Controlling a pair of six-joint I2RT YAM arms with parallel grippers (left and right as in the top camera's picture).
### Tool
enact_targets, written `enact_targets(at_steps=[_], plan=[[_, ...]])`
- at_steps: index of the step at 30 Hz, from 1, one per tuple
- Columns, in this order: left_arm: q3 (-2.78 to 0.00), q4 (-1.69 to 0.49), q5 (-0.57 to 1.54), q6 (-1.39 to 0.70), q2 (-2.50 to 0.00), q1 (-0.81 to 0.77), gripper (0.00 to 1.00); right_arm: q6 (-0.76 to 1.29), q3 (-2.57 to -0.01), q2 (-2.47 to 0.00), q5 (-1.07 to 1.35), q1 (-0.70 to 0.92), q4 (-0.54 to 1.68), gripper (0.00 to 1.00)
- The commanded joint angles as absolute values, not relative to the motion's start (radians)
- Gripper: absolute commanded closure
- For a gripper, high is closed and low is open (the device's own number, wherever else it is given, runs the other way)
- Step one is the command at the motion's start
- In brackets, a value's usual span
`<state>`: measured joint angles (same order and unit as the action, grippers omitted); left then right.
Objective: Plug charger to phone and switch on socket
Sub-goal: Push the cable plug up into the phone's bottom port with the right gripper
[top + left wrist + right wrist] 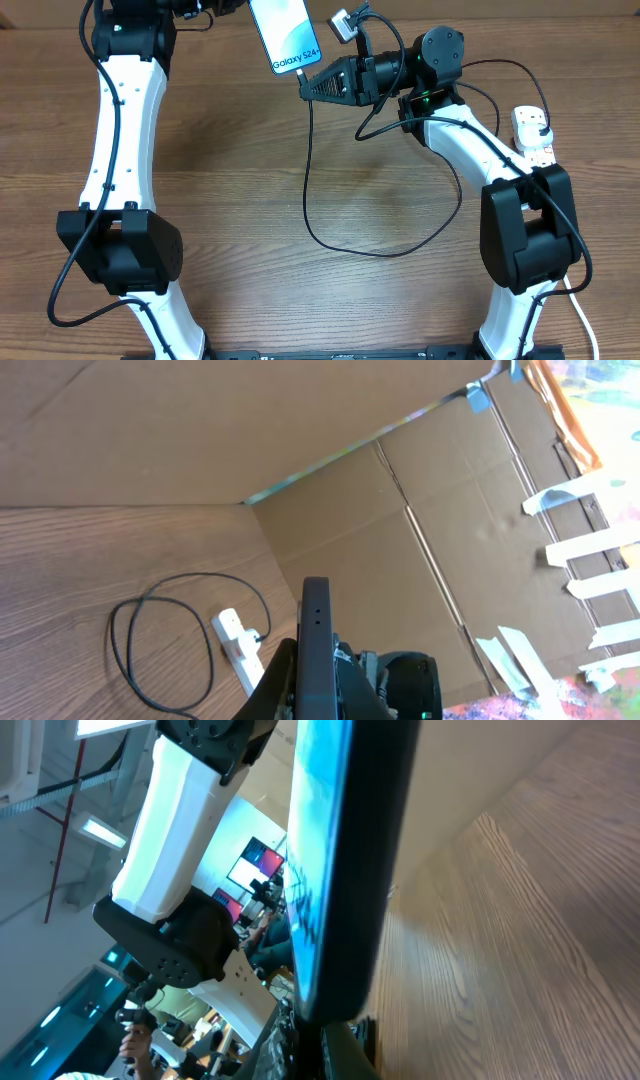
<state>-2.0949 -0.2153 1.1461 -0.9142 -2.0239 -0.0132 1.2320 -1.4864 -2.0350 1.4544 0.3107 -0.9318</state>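
Left wrist view. The phone (316, 645), seen edge-on, stands upright at the lower centre. Beyond it, on the wooden tabletop (80, 560), lie the white socket (236, 645) and the charger (125, 650), its black cable looped and reaching the socket. Cardboard walls (400, 530) close the corner.

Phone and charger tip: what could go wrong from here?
The right gripper holds the charger tip at the lower edge of the phone. If misaligned, it may jam or shove the phone. The slack cable loops by the right arm toward the power strip and might snag, dragging it.
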Motion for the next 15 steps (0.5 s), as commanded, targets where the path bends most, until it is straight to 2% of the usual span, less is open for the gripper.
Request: enact_targets(at_steps=[1,15], plan=[[-2.11,-0.216,1.153,-0.913,-2.024,-0.023,0.96,1.222,-1.5,-2.039,1.434,0.305,-0.942,0.96],[-2.11,-0.216,1.18,-0.913,-2.024,-0.023,0.96,1.222,-1.5,-2.039,1.426,0.305,-0.942,0.96]])
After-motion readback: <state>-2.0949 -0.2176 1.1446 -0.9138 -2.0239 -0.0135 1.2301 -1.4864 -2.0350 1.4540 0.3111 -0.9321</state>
